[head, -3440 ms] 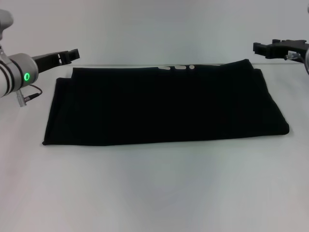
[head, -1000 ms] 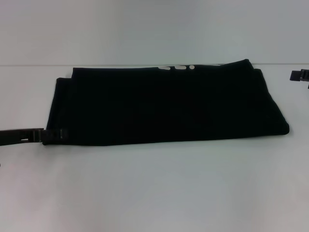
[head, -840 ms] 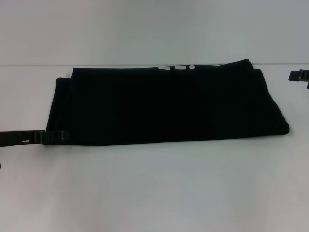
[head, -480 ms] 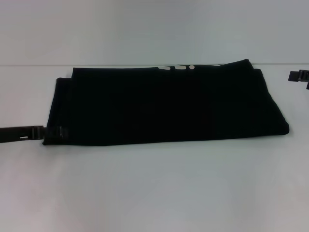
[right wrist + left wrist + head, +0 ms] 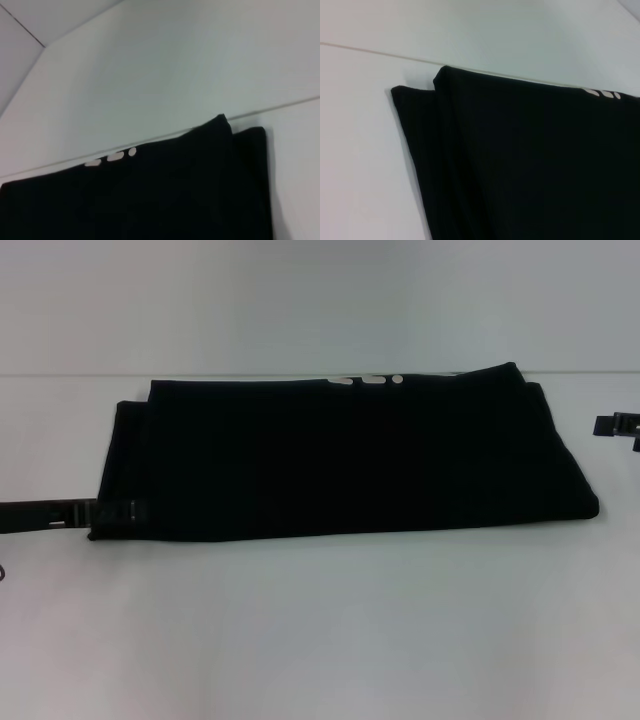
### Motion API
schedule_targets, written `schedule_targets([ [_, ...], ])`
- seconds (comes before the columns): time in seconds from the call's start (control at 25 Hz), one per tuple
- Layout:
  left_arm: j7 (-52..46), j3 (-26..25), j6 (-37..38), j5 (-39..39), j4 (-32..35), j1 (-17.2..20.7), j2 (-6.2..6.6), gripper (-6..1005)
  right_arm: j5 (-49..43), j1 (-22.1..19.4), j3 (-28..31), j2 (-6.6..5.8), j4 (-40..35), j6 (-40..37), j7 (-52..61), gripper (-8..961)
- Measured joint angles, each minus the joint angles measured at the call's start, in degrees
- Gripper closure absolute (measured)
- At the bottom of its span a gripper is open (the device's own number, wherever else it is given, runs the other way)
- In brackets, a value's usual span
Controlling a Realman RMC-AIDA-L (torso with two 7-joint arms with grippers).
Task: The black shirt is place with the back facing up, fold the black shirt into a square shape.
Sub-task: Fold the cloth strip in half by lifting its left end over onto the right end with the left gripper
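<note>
At the left edge of the head view, 1 left gripper point(image 5: 112, 512) reaches in low and level, a slim, dark, rigid arm whose tip lies at the near left corner of the shirt; whether its fingers are open or closed there cannot be told, black on black.

Centre frame, 1 black shirt point(image 5: 345, 455) lies flat on 1 white table point(image 5: 320, 630), folded into a long horizontal band, wider than it is deep. The cloth is soft, matte and plain, with 3 small white print marks point(image 5: 370, 380) showing along its far edge. At the left end 2 layers sit slightly offset, the upper fold stepped in from the lower one, a detail the left wrist view shows as 2 pointed corners point(image 5: 417, 92) side by side. The right end is rounded at its near corner and also double-layered in the right wrist view point(image 5: 240, 135).

At the far right, 1 right gripper point(image 5: 618, 427) shows only as a small black piece at the frame edge, well apart from the shirt; its finger state cannot be told.
</note>
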Motion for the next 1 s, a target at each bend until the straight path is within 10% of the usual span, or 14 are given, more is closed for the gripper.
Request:
schedule_targets([
  [0.72,-1.31,5.19,-3.45,2.24,-0.72,-0.46,-0.49,95,-0.37,0.29,0.01,0.23,0.04,0.46,0.21,38],
  [1.0,-1.8,4.83,-4.43,2.73,-0.61,-0.65,-0.34,262,-0.37,0.21,0.01,0.23,0.04,0.27,0.16,40],
])
